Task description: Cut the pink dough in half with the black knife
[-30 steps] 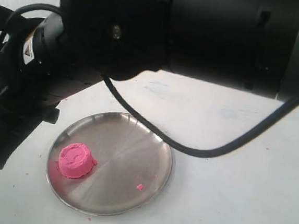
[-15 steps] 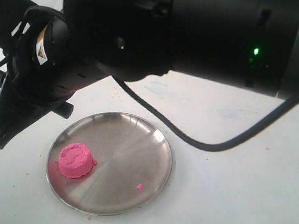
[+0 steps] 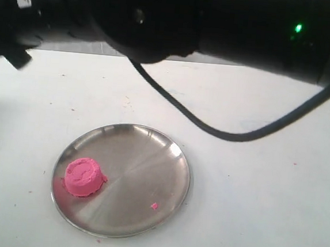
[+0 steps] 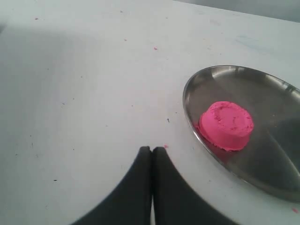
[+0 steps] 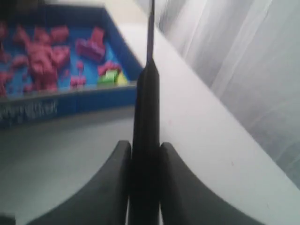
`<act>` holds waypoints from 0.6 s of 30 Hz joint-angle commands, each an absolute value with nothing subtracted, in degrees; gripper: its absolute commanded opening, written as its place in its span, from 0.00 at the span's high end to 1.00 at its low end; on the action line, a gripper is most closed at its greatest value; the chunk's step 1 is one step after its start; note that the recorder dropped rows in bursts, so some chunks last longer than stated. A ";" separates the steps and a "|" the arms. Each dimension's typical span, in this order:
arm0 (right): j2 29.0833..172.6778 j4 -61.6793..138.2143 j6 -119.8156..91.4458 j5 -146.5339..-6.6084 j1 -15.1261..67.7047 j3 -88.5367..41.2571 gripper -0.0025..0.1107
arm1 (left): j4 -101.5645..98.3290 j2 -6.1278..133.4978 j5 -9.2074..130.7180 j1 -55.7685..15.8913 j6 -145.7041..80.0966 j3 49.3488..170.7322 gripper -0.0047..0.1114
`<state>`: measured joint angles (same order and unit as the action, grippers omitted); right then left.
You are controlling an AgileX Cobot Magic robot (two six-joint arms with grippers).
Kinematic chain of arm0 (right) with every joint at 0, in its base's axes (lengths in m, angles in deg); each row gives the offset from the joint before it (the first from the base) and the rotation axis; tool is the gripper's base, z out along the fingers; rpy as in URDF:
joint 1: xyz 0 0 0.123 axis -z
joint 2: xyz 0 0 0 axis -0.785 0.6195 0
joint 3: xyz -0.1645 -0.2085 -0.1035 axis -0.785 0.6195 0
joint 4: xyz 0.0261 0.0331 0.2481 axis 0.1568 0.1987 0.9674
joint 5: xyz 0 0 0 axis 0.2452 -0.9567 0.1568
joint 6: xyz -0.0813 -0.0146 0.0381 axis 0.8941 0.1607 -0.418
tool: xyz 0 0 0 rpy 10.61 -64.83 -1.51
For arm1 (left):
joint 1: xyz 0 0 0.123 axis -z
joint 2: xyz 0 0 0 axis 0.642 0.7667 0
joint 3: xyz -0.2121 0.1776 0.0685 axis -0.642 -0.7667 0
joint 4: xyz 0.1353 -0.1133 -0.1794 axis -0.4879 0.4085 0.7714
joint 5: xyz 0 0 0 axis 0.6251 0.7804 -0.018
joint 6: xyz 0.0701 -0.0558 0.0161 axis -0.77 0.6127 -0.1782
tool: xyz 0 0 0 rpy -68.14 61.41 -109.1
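The pink dough (image 3: 83, 177) is one whole round puck on the left part of the steel plate (image 3: 150, 157); the left wrist view shows the pink dough (image 4: 226, 124) on the steel plate (image 4: 267, 93) too. My left gripper (image 4: 152, 149) is shut and empty over bare table, beside the plate's rim. My right gripper (image 5: 145, 146) is shut on the handle of the black knife (image 5: 147, 89), whose thin blade points away from the jaws. In the exterior view only dark arm housing (image 3: 180, 21) and a cable (image 3: 228, 132) show along the top.
A tiny pink crumb (image 3: 154, 206) lies on the plate. A blue tray (image 5: 70, 101) holding several pink pieces sits ahead of the right gripper, near the table's edge and a white curtain (image 5: 243, 70). White tabletop (image 3: 261, 213) surrounds the plate.
The dark arm at the left of the exterior view has risen up and away from the plate, leaving only its housing at the top edge. The dough and plate have not moved.
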<state>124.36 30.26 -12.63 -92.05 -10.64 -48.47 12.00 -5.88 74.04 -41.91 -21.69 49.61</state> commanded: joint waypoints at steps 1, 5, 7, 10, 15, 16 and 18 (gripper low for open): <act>123.49 35.25 -14.39 -85.67 -10.82 -49.47 0.98 | 12.06 -6.13 74.08 -42.08 -21.75 49.35 0.96; 123.75 36.54 -8.77 -91.20 -11.64 -49.47 0.98 | 12.06 -6.13 74.08 -42.08 -21.75 49.35 0.96; 123.75 36.76 -8.45 -92.34 -11.64 -49.47 0.98 | 12.06 -6.13 73.23 -42.08 -21.60 49.35 0.96; 123.75 37.02 -8.45 -92.50 -11.64 -49.47 0.98 | 13.34 -6.13 70.81 -42.08 -21.50 49.35 0.96; 123.75 37.01 -8.45 -92.76 -11.64 -49.47 0.98 | 26.95 -6.13 67.74 -42.08 -19.11 49.35 0.96; 123.75 37.01 -8.45 -92.86 -11.64 -49.47 0.98 | 30.50 -6.13 67.74 -42.08 -18.95 49.35 0.96; 123.75 37.01 -8.45 -92.86 -11.64 -49.47 0.98 | 38.67 -6.13 67.86 -42.08 -18.52 49.35 0.96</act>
<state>124.02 36.87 -9.05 -93.16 -11.62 -49.34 27.34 -5.88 68.68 -41.91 -19.79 49.61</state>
